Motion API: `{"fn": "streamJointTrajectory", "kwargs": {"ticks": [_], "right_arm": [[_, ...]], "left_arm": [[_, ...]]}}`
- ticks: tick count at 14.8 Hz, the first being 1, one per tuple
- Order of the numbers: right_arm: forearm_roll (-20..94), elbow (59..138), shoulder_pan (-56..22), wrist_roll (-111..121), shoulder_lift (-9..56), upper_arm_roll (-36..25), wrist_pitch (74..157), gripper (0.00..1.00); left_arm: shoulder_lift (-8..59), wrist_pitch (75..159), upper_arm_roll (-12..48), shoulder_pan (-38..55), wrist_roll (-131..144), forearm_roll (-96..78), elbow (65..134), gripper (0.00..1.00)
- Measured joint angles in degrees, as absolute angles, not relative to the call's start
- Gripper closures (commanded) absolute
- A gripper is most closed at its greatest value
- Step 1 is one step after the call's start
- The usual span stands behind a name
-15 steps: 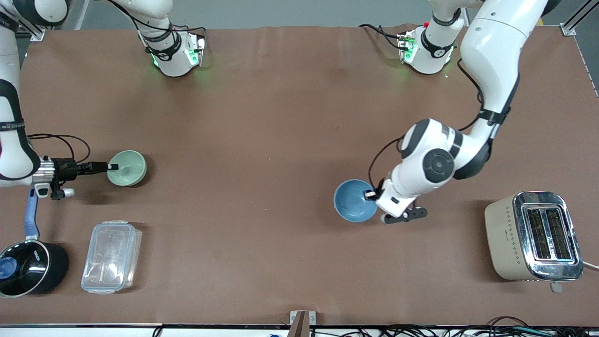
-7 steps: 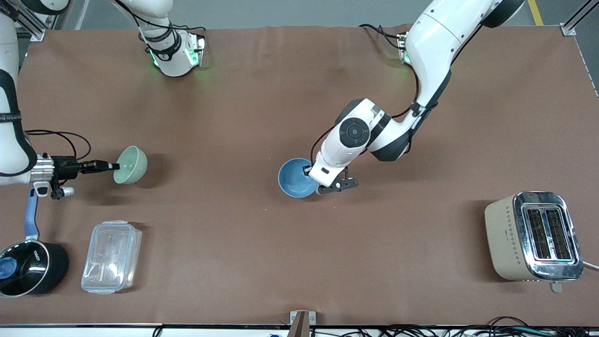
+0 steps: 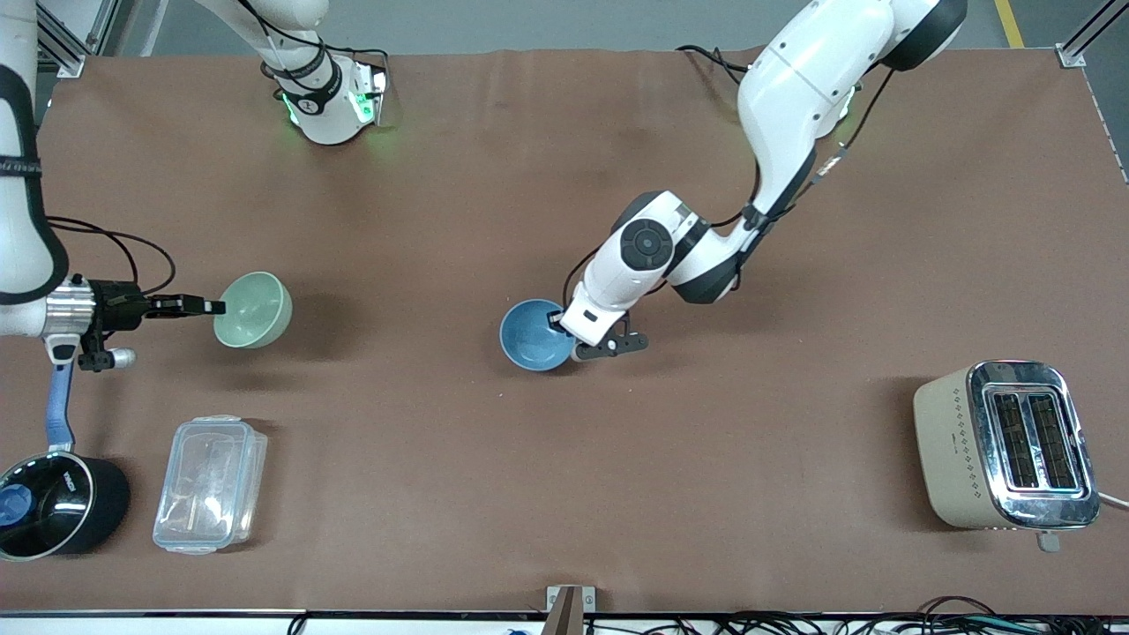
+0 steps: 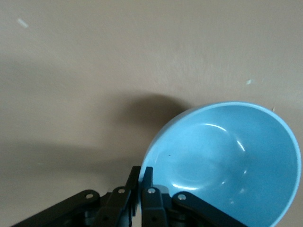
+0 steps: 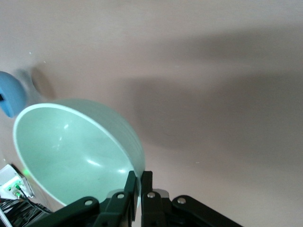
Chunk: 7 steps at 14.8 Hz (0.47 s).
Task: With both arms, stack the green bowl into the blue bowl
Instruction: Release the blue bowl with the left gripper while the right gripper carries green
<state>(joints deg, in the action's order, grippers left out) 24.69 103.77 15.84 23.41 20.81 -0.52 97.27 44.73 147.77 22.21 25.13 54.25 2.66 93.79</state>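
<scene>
The right claw (image 3: 212,307) pinches the green bowl's (image 3: 254,310) rim, holding it tilted above the surface (image 3: 441,459) near the right arm's end. The left claw (image 3: 557,319) pinches the blue bowl's (image 3: 532,335) rim mid-surface, apparently lifted; both bowls look empty.

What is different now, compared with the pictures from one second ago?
The left end effector, shut on the blue bowl, has carried it toward the table's middle. The right end effector, shut on the green bowl, has raised and tilted it. The saucepan, plastic container and toaster stayed in place.
</scene>
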Motion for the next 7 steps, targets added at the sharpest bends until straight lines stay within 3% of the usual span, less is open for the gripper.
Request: {"fn": "streamJointTrajectory", "kwargs": {"ticks": [1,2,3,7], "right_arm": [[24.6,104.1,13.9,21.3,19.9,-0.5,98.0,0.93],[24.6,104.3,12.0,19.1,19.4,-0.4,99.0,0.93],[24.6,104.4,10.0,17.2,19.1,-0.4,100.3,0.93],[24.6,104.5,2.4,8.6,18.3,-0.3,103.9,0.93]], "left_arm": [[45.9,149.0,22.1,25.8,54.3,2.7,93.7,0.81],[46.7,149.8,22.1,26.1,54.3,2.7,93.5,0.53],[46.9,150.0,22.1,26.2,54.3,2.7,93.2,0.02],[45.9,148.3,21.4,25.6,54.3,2.7,90.2,0.0]]}}
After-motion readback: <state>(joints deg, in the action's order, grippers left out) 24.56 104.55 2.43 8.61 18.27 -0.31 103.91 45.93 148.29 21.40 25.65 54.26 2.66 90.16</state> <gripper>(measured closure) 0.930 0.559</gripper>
